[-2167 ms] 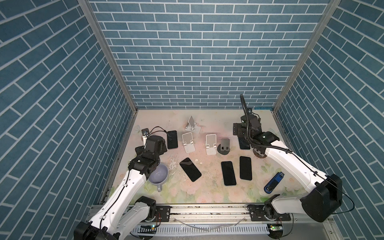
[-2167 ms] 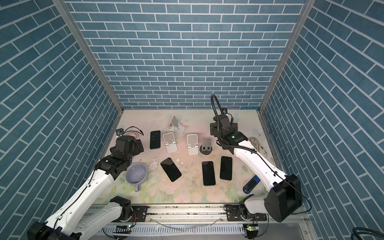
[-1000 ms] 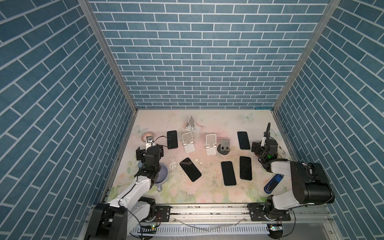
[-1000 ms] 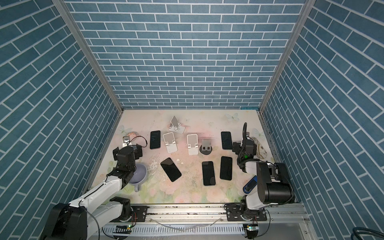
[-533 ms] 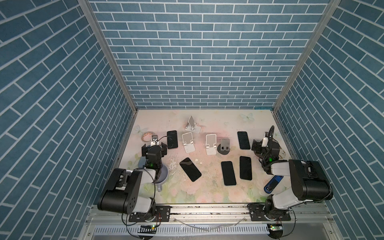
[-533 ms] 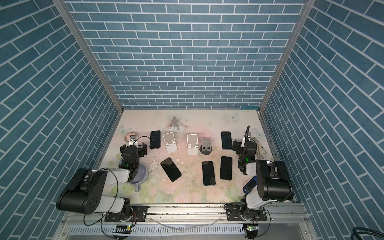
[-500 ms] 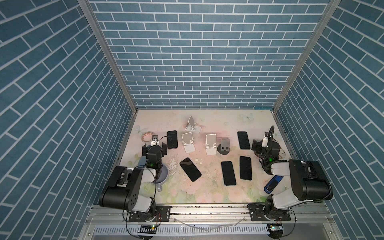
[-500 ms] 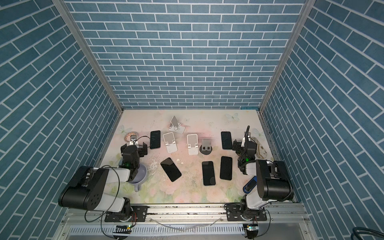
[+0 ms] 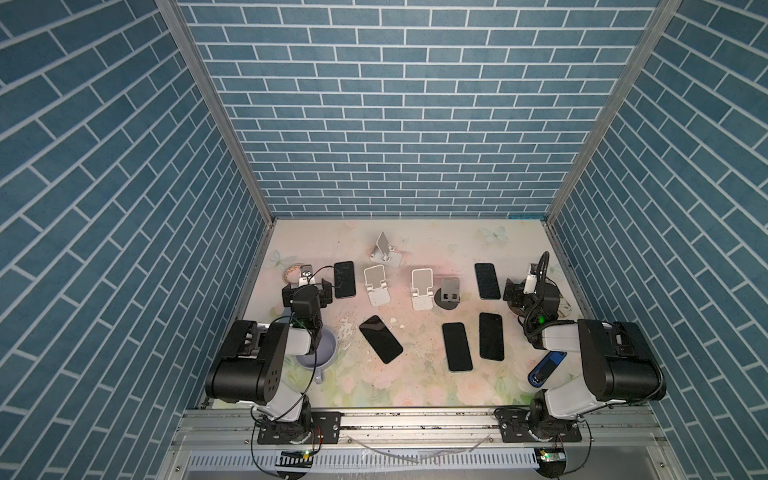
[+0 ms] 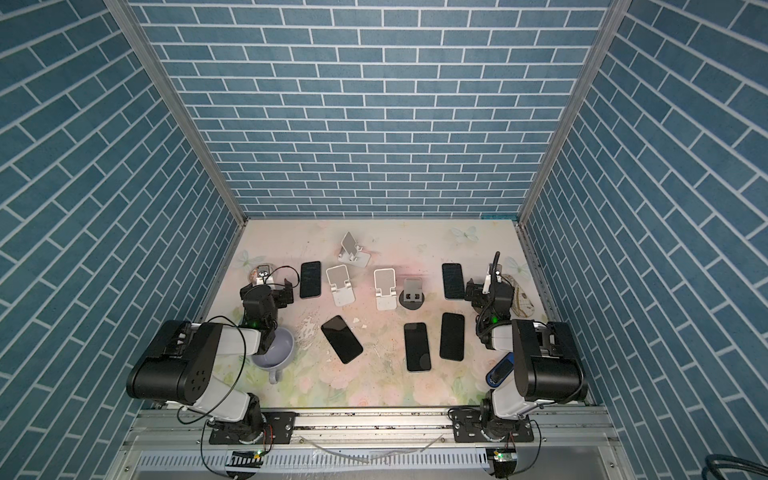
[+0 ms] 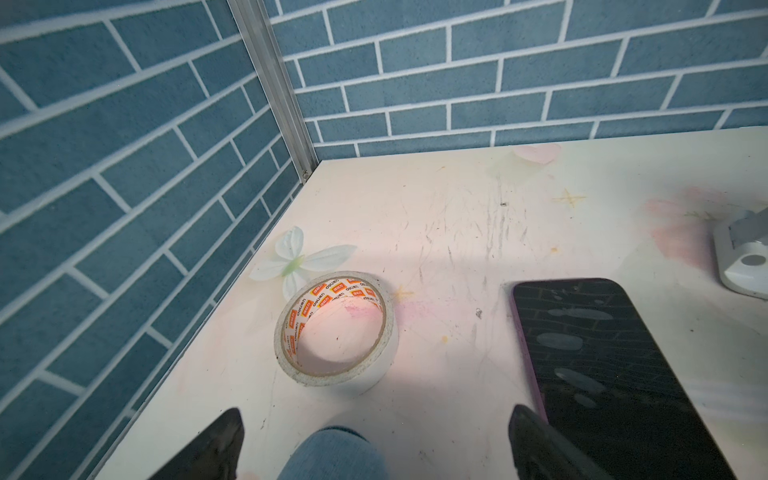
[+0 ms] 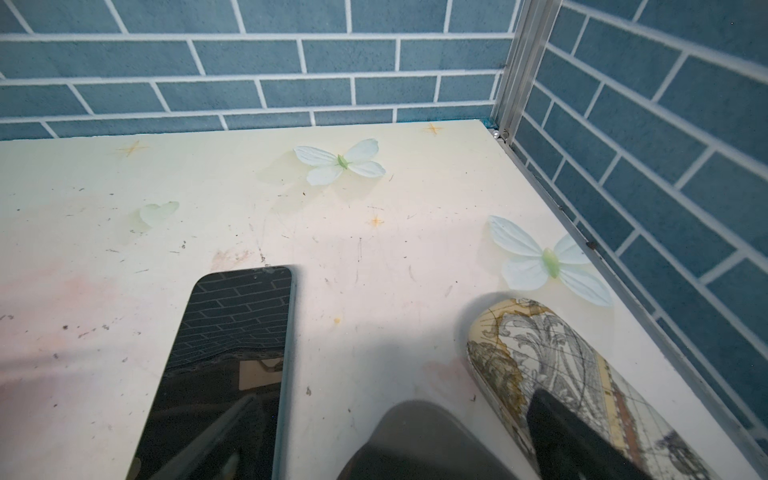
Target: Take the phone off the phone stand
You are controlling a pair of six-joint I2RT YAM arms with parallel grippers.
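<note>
Four phone stands sit in the middle back in both top views: three white (image 9: 384,251) (image 9: 376,286) (image 9: 422,287) and one dark (image 9: 449,291). No stand holds a phone. Several black phones lie flat on the table, one at the back left (image 9: 345,279) (image 11: 615,374) and one at the back right (image 9: 487,280) (image 12: 232,365). My left gripper (image 9: 307,291) (image 11: 374,440) hangs open and empty beside the back left phone. On the right, my right gripper (image 9: 528,291) (image 12: 386,449) is open and empty between the back right phone and a patterned case.
A tape roll (image 11: 336,328) lies by the left wall. The map-patterned case (image 12: 540,353) lies by the right wall under one right finger (image 12: 573,436). A lavender mug (image 9: 318,353) sits under the left arm, a blue object (image 9: 546,368) at the front right. Both arms are folded back over their bases.
Both arms have drawn back from the middle and folded over their bases. The right arm left a phone lying flat at the back right. Over the last half second almost nothing moves.
</note>
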